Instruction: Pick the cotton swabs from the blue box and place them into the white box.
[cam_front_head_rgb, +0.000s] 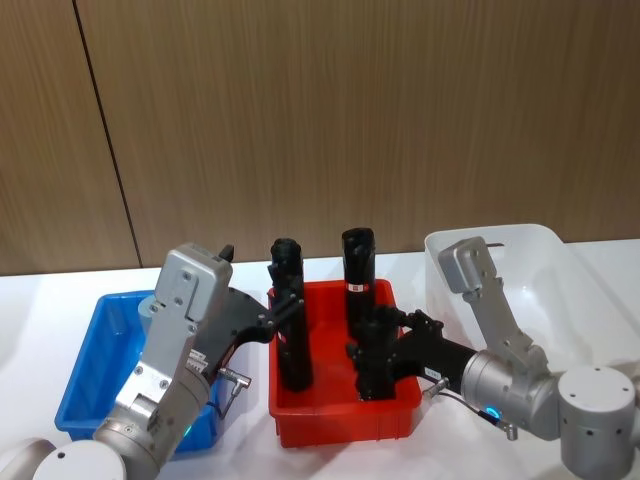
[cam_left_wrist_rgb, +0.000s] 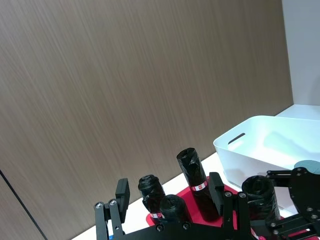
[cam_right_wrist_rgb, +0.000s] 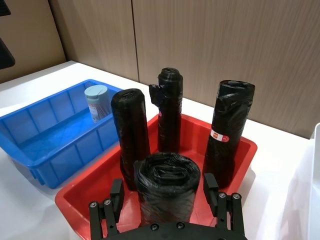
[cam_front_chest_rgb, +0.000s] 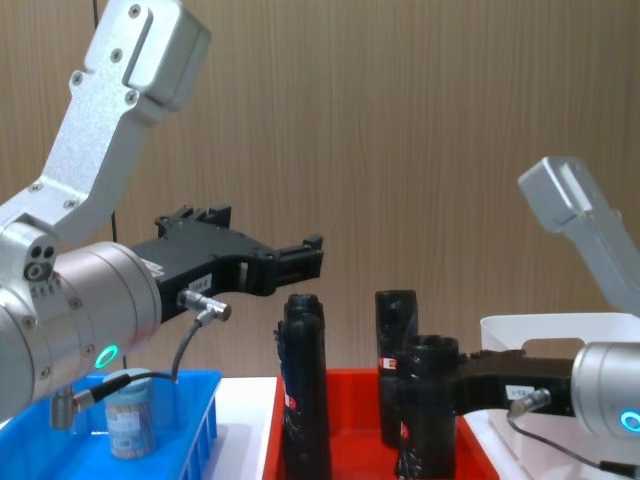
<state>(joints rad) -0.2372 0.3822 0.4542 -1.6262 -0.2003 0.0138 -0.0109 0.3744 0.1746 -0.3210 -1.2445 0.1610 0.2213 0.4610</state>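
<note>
Pre-grasp stage: left pincer (cam_front_chest_rgb: 300, 260), fingers spread and empty, hovers above the red tray (cam_front_head_rgb: 335, 415); it must descend to the cotton swabs (cam_right_wrist_rgb: 96, 102) standing in the blue box (cam_right_wrist_rgb: 40, 145); right pincer (cam_right_wrist_rgb: 162, 197), spread around a black cylinder (cam_right_wrist_rgb: 165, 187).

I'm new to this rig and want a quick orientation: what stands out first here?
Four tall black cylinders stand upright in the red plastic tray at centre, with the open right gripper straddling the nearest one. The open left gripper hangs above them. One cotton-swab tub sits in the bright blue crate.
</note>
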